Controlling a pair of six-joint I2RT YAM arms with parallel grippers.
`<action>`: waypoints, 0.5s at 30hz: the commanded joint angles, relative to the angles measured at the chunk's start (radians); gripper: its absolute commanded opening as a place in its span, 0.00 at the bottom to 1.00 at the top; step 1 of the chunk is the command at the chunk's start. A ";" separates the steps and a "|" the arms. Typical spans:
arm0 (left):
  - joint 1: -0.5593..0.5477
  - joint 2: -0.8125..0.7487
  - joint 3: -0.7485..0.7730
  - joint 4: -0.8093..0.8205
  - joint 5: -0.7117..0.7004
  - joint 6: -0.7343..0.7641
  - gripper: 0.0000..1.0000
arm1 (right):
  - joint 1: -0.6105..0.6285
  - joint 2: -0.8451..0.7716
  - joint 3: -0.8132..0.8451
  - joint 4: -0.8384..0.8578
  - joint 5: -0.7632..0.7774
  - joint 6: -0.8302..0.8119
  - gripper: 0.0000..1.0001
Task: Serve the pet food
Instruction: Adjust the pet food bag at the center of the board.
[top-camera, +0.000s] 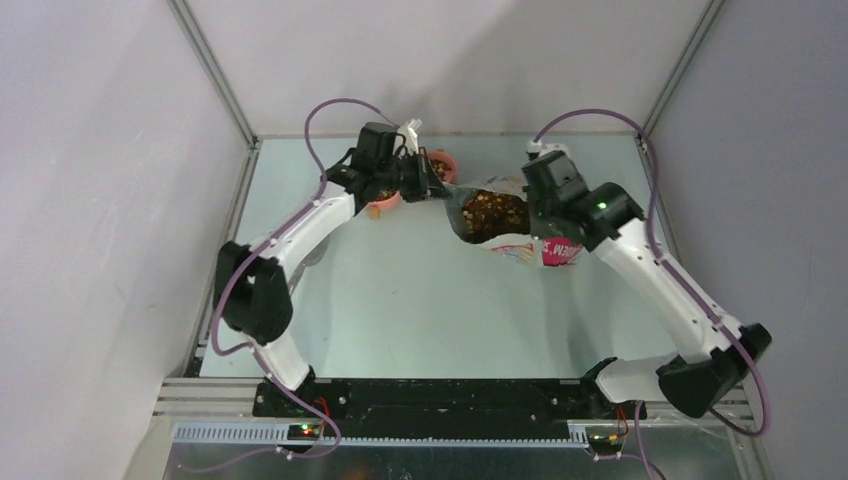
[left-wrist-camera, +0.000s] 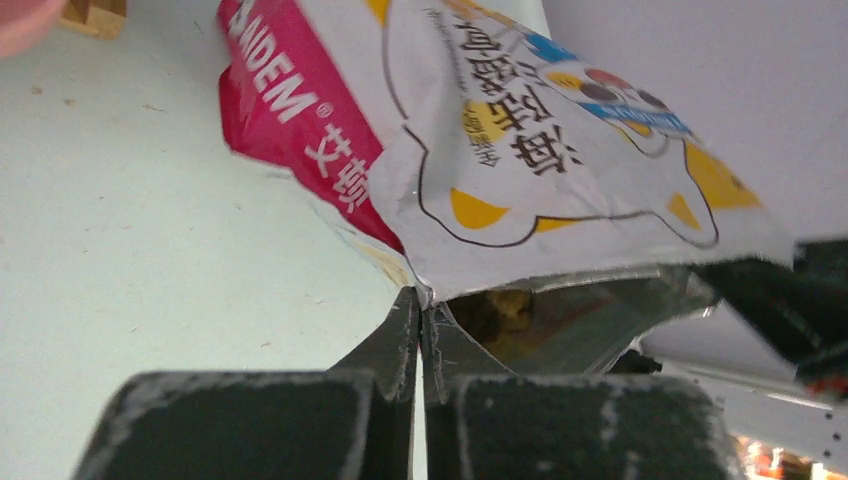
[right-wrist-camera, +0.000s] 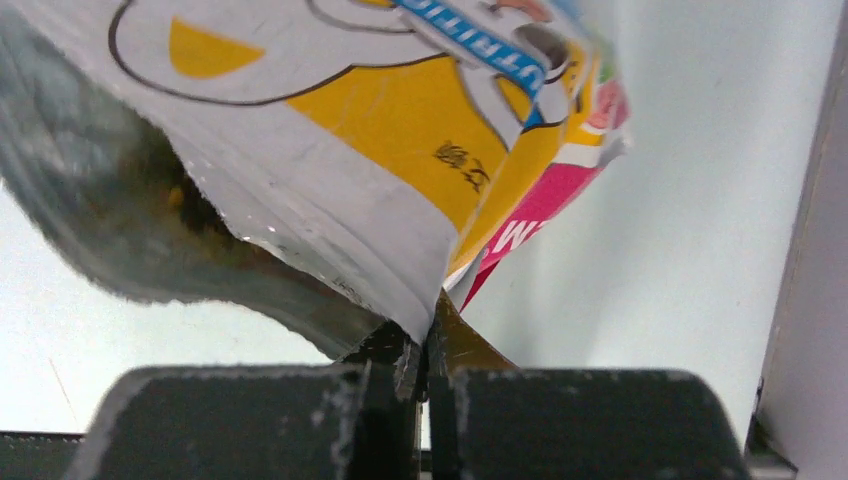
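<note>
Pet food (top-camera: 492, 212) in open bag (top-camera: 560, 252), left jaws and right jaws clamped on its rim

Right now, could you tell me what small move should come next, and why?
Probably keep hold of the bag with the right gripper and let the left gripper release the rim: the left gripper and right gripper each pinch a mouth edge, and the pet food lies exposed inside.
</note>
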 joint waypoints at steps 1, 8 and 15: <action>0.044 -0.191 0.054 -0.066 0.013 0.124 0.00 | -0.050 -0.159 0.046 0.268 -0.065 -0.154 0.00; 0.045 -0.288 0.201 -0.306 -0.052 0.153 0.00 | -0.126 -0.141 0.204 0.262 -0.171 -0.142 0.00; 0.045 -0.373 0.233 -0.372 -0.097 0.142 0.00 | -0.134 -0.076 0.305 0.246 -0.231 -0.088 0.00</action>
